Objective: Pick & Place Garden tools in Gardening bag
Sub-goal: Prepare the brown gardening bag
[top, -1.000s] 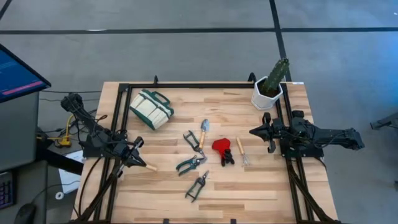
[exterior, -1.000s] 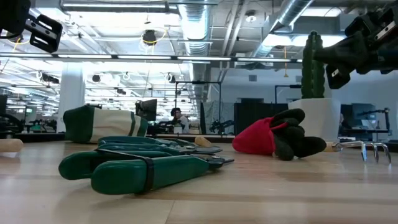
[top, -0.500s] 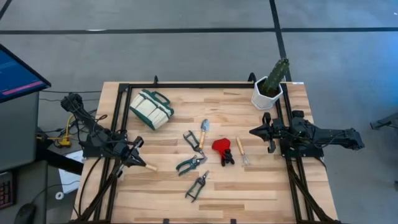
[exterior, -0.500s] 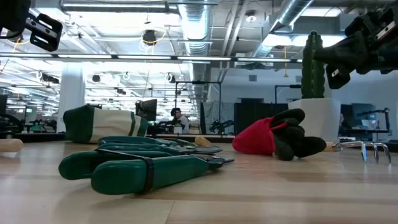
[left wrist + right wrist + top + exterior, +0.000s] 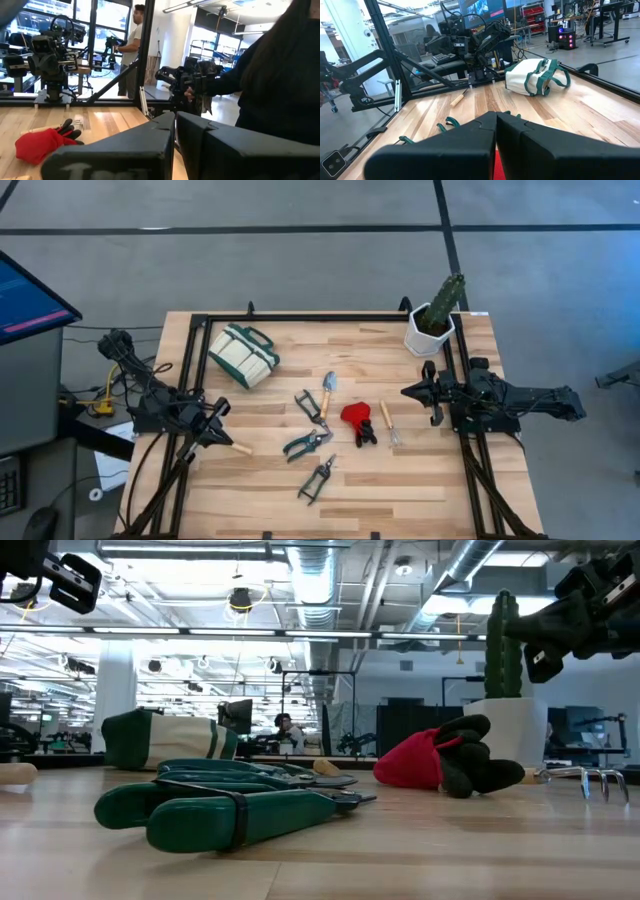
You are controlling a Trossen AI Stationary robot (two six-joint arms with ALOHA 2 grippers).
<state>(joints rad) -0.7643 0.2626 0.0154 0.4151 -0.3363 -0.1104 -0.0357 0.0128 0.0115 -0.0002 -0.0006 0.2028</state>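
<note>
The cream and green gardening bag (image 5: 243,355) lies on its side at the table's far left. Garden tools lie flat mid-table: a trowel (image 5: 326,392), green-handled shears (image 5: 307,442), dark shears (image 5: 317,478), a red and black glove (image 5: 355,418) and a thin wooden-handled rake (image 5: 388,422). A loose wooden handle (image 5: 241,448) lies by the left arm. My left gripper (image 5: 222,410) is shut and hovers above the table's left edge, touching nothing. My right gripper (image 5: 405,392) is shut and hovers at the right edge, pointing level toward the tools.
A white pot with a cactus (image 5: 432,325) stands at the far right corner, just beyond my right arm. A black frame (image 5: 300,318) borders the table's far and side edges. Bare wood lies between the bag and the tools. A person (image 5: 131,40) stands in the room beyond.
</note>
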